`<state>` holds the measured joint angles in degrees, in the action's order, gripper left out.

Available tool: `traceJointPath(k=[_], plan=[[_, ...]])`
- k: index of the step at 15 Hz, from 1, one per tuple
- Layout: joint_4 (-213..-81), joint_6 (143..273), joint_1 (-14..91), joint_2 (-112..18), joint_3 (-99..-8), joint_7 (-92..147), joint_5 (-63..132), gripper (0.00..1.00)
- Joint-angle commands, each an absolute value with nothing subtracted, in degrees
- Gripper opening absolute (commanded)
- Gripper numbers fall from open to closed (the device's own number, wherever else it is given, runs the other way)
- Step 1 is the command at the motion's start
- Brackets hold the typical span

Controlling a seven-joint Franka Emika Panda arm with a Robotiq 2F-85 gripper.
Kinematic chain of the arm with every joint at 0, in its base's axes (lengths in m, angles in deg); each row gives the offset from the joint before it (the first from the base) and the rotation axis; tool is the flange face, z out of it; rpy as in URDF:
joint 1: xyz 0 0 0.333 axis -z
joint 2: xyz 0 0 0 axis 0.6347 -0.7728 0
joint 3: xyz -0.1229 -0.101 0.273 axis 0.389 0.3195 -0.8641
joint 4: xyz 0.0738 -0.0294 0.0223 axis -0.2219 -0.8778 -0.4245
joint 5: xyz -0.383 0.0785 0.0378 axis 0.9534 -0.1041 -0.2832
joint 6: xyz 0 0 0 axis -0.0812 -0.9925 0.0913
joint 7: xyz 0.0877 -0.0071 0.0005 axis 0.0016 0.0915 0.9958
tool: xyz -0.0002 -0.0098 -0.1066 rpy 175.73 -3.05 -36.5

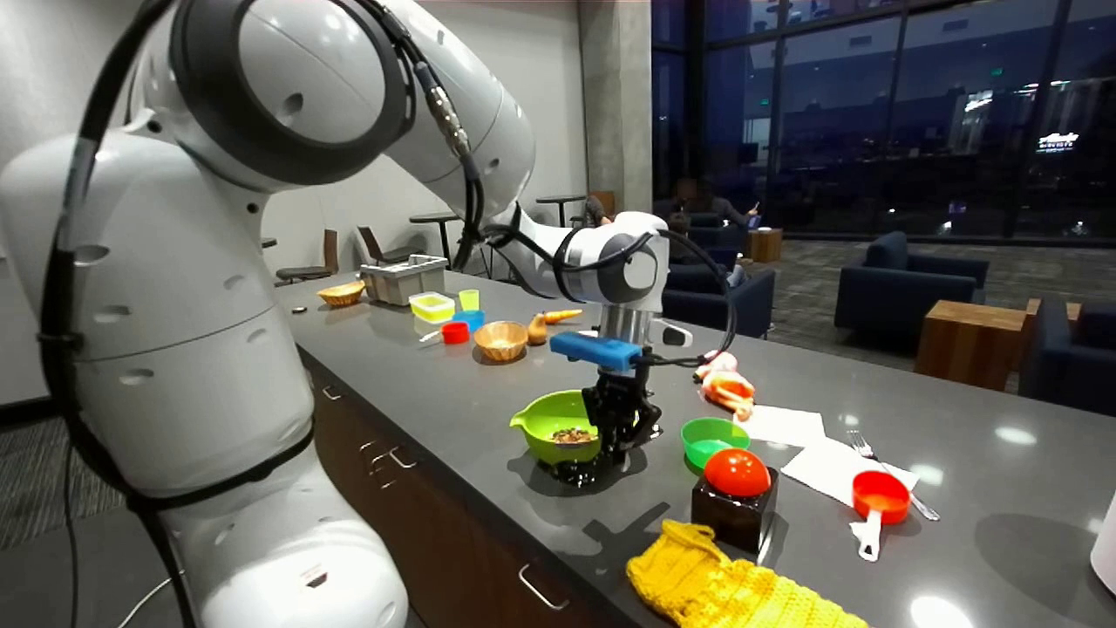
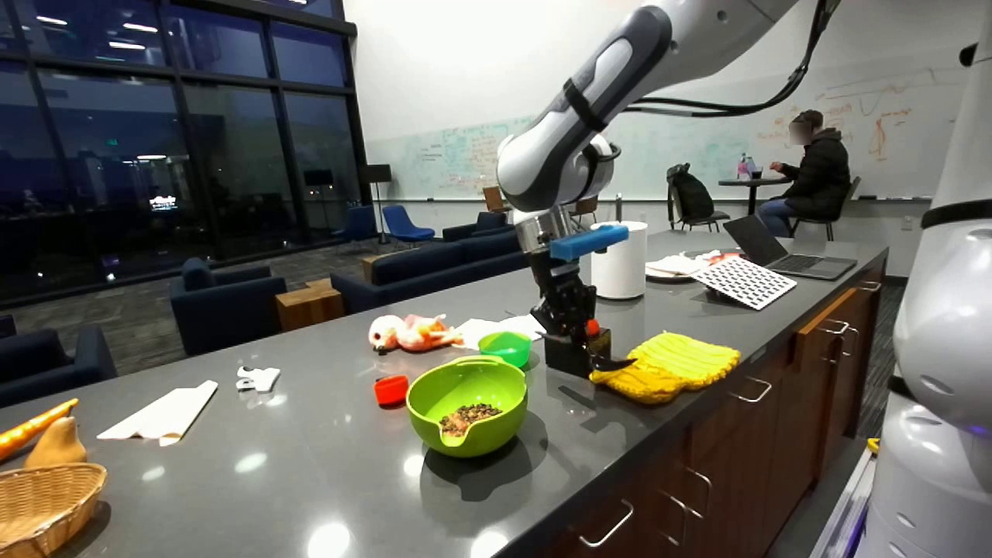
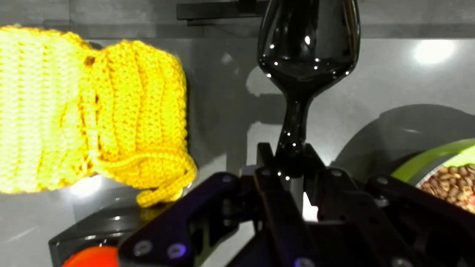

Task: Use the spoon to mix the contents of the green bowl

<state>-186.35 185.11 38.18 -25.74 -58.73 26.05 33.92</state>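
The black spoon (image 3: 310, 52) juts out from my gripper (image 3: 289, 157), whose fingers are shut on its handle. Its glossy head points toward the counter's drawer side, roughly level; the rest of the handle is hidden among the fingers. In an exterior view the spoon (image 2: 614, 363) shows dark in front of the yellow knit, and my gripper (image 2: 587, 346) hangs over the counter. The lime-green bowl (image 2: 500, 422) stands upright beside my gripper, apart from the spoon. Brown and reddish bits (image 2: 467, 418) lie in its bottom. The wrist view catches only part of the bowl's rim (image 3: 412, 167) at the right.
A black box (image 1: 728, 519) topped by a red dome (image 1: 739, 471) and a yellow knitted piece (image 1: 724, 580) are near my gripper. A small green dish (image 1: 697, 445), a toy chicken (image 2: 415, 333) and a red cup (image 2: 391, 390) sit around the bowl. A wicker basket (image 1: 501, 342) is farther off.
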Motion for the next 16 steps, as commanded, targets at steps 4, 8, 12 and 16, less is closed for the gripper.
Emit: traceJointPath(k=[4, 8, 12, 16], plan=[[-175.3, 184.3, 36.8, -29.9, -59.4, 34.5, 25.6, 0.05], [-168.6, 183.4, 37.0, -35.7, -59.6, 44.5, 10.8, 0.05], [-163.8, 183.1, 37.5, -42.5, -61.2, 50.3, 1.5, 0.05], [-160.8, 183.0, 37.9, -47.8, -63.0, 52.2, -1.2, 0.05]])
